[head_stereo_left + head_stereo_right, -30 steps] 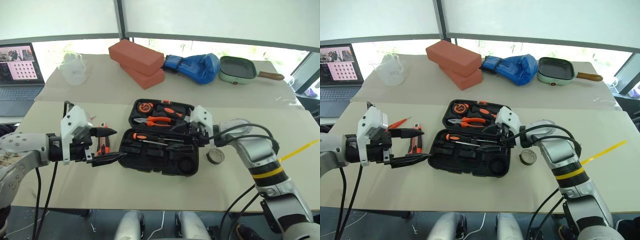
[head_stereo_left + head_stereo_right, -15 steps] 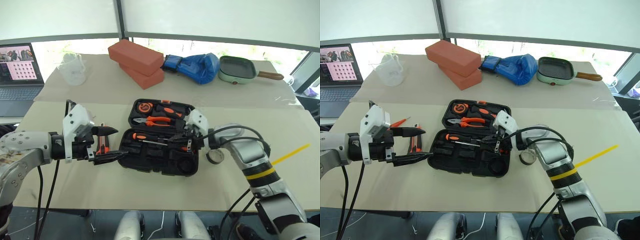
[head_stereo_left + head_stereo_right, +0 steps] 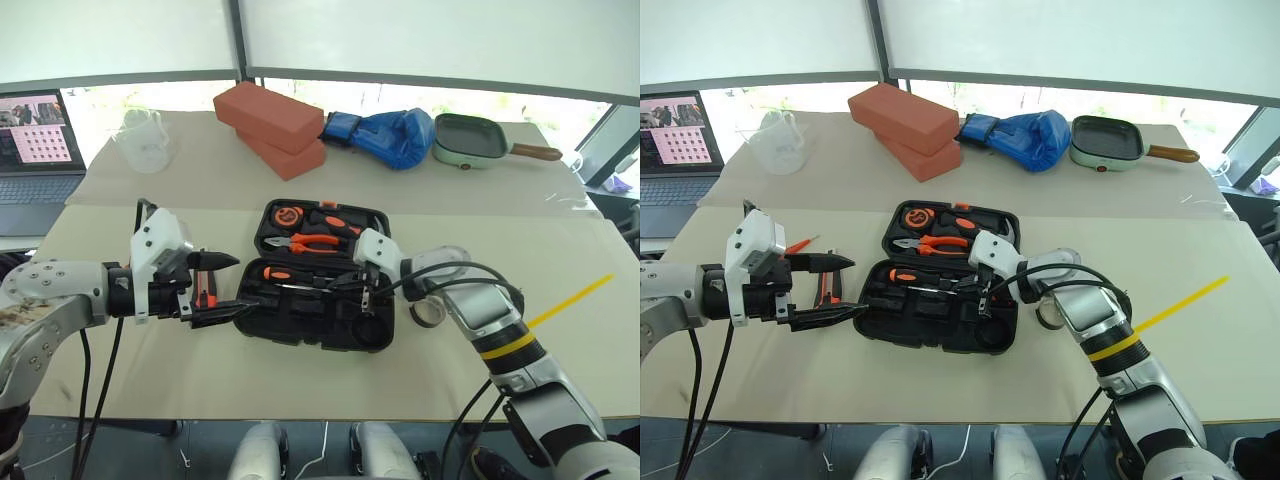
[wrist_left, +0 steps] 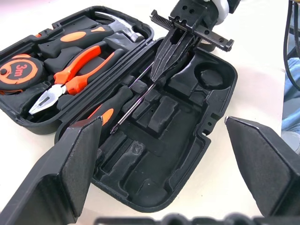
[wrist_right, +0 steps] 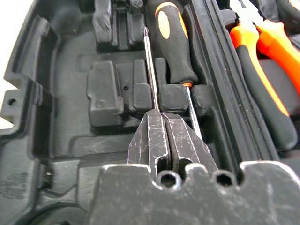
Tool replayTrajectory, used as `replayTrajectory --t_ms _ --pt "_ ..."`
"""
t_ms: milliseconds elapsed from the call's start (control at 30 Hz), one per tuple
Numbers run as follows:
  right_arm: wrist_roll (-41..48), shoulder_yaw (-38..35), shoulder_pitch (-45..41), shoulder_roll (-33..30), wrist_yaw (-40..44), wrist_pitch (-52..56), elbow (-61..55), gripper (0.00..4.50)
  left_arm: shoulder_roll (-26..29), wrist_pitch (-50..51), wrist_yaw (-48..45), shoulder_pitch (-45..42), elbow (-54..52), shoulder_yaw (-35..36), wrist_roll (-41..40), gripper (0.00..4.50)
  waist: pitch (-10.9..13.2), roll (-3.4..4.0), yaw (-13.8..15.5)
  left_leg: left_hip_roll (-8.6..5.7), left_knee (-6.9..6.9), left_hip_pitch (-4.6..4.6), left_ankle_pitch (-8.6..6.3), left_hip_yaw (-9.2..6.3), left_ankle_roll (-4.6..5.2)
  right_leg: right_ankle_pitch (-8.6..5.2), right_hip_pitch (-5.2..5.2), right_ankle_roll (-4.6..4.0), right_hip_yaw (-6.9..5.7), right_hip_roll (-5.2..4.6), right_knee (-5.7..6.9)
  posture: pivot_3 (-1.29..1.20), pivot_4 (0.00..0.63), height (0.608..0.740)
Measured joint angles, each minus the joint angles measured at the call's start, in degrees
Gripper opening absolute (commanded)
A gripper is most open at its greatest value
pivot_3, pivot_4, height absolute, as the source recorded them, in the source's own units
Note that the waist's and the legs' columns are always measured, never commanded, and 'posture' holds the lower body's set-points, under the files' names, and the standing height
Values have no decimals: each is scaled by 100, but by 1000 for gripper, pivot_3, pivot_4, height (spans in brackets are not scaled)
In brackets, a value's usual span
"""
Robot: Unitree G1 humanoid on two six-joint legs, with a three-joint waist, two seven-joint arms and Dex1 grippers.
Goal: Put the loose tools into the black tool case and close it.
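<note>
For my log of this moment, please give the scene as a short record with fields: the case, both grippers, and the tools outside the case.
case: black tool case, open on the table
right gripper: shut, inside the case's front half, tips at a thin screwdriver shaft
left gripper: open, empty, at the case's left end
outside the case: utility knife, red screwdriver, tape roll

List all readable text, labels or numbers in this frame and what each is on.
"3m": on the orange face of the tape measure, lying in the black tool case.
Laptop screen: a grid of small pictures, too small to read.
No other text can be read.
</note>
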Motion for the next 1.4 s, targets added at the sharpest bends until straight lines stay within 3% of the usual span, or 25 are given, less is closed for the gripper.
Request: replayTrajectory --t_ms 167,333,633,800,967,1133,1300,1400 --pt "1123 -597 160 109 247 858 -723 11 -80 -4 184 309 5 63 64 4500 7 7 0 4 0 -25 0 -1 0 0 -24 0 1 -2 4 0 150 738" --pt "2178 -1684 19 -457 289 1638 -1757 1606 -273 24 606 1151 -61 760 177 4500 8 8 7 9 -4 -22 -1 -6 0 0 -19 0 -3 -8 -5 0 150 738" --pt "3185 -2273 438 -1089 388 2027 -2567 4482 -1006 -59 1089 3605 -88 2711 935 4500 9 6 -10 14 -32 -1 -1 1 -4 -4 -19 -16 -2 -18 -14 0 150 738" --pt "3437 -2332 646 -1200 305 2032 -2807 4482 -885 -612 752 3752 626 3000 1325 4500 9 4 86 11 -34 5 1 0 -9 -24 -19 -51 -10 -29 -12 0 150 738" --pt "3497 -2353 696 -1228 70 2032 -2921 4482 -114 -1190 315 2715 1673 2387 1603 4500 8 0 138 8 -37 3 1 4 -9 -24 -20 -56 -12 -37 -15 0 150 738" --pt "3720 -2522 980 -1350 -182 2053 -3226 4482 459 -2185 -330 268 3996 563 2448 4500 12 -5 158 0 -49 -6 3 8 -10 -5 -23 -24 -36 -30 -21 0 150 738" --pt "4096 -2945 1470 -1586 -584 2164 -3742 4482 73 -3289 -793 -2276 6547 -1091 3621 4500 12 -16 118 -1 -48 -39 2 32 -7 1 -31 -13 -44 -10 -19 0 150 738" --pt "4316 -3143 1706 -1693 -810 2232 -4021 4482 -280 -3711 -935 -3128 7639 -1573 4055 4500 13 -22 115 -1 -48 -46 1 39 -7 1 -32 -12 -50 -7 -20 0 150 738"
